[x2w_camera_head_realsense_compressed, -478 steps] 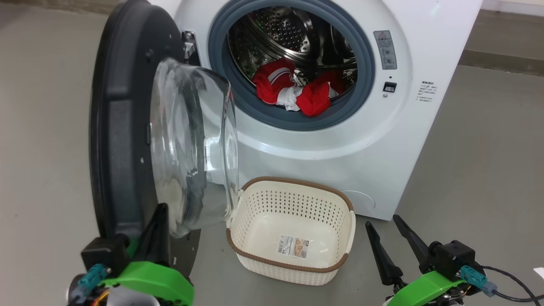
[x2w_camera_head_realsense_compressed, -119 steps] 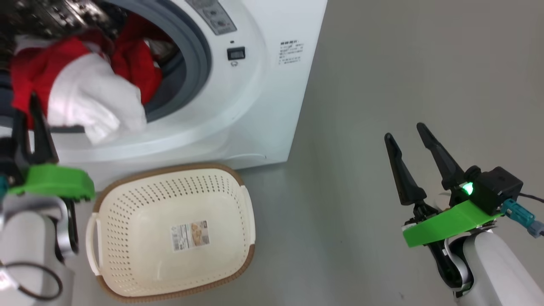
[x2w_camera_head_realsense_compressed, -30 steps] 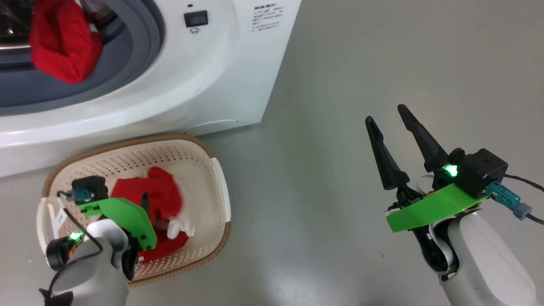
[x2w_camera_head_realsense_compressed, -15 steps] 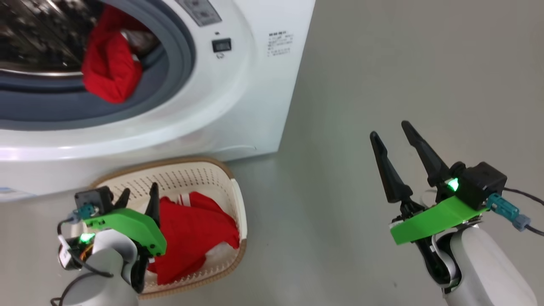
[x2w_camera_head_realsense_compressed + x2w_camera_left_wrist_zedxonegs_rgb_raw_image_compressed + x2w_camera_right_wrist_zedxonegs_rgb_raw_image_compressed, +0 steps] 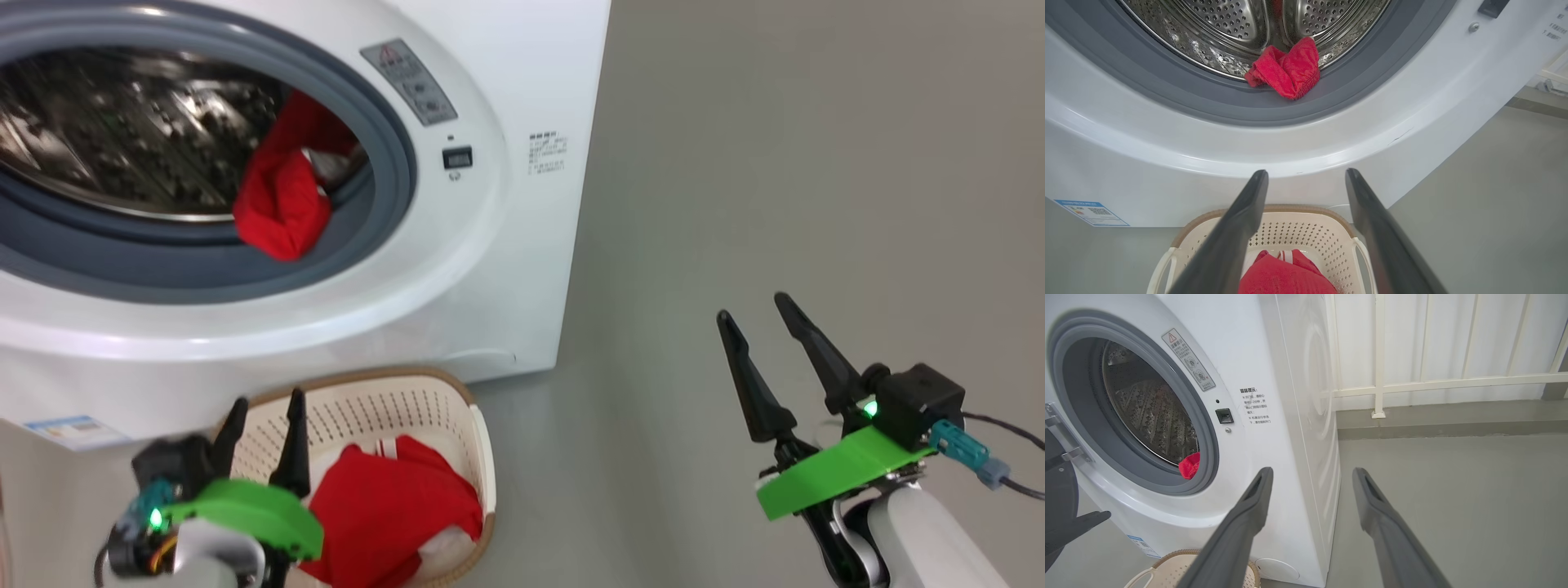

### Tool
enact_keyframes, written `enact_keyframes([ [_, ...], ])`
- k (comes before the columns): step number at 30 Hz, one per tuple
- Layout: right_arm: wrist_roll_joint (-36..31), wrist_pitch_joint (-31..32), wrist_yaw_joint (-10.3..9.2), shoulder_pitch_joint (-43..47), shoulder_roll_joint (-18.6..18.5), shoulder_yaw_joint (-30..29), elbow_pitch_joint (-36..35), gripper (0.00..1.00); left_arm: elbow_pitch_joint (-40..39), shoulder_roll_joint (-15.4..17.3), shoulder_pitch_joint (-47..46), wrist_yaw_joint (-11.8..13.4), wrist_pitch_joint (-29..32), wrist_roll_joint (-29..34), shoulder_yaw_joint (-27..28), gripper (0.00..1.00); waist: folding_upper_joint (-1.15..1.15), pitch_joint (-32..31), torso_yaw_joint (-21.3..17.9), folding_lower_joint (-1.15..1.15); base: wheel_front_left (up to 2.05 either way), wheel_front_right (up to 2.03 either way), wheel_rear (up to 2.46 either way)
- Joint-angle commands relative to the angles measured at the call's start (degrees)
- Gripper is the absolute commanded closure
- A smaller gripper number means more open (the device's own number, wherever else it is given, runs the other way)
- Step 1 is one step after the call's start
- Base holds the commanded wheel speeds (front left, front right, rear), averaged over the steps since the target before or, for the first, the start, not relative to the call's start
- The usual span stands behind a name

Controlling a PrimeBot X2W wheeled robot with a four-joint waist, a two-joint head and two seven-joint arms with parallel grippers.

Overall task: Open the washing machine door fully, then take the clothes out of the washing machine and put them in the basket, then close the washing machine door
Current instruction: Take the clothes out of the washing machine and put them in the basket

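Red clothes in basket, more inside washing machine.

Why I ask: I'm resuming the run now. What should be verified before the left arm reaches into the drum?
1. Left gripper open, empty: ok.
2. Right gripper open, empty, clear of the washer: ok.
3. Basket in front of the washer, below the opening, holding red clothes: ok.
4. Drum emptied: not ok; a red garment lies at its front edge, on the grey ring.
5. Door fully open: cannot tell; the opening itself is unobstructed.
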Motion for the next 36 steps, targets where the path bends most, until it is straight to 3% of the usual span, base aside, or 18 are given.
enact_keyframes([
  [1,-0.4,-0.4,0.29,0.4,-0.3,0.7,-1.2,0.00,-1.7,1.6,0.8,0.6,-0.7,0.4,2.0,0.00,0.00,-2.7,0.3,0.00,0.00,0.00,0.00],
  [16,-2.0,-0.4,0.29,4.9,-0.1,-0.9,-3.6,0.00,-23.7,1.6,15.8,4.0,-0.7,5.0,5.9,0.00,0.00,-9.3,-0.9,0.00,0.00,0.00,0.00],
  [23,-3.0,-0.4,0.29,7.2,0.4,-2.8,-5.6,0.00,-31.2,1.4,20.7,4.3,-0.7,6.6,6.9,0.00,0.00,-10.5,-0.8,0.00,0.00,0.00,0.00],
  [36,-3.8,-0.4,0.29,10.0,1.5,-4.1,-6.3,0.00,-33.1,0.7,24.6,4.1,-0.7,8.8,7.6,0.00,0.00,-13.0,-0.8,0.00,0.00,0.00,0.00],
])
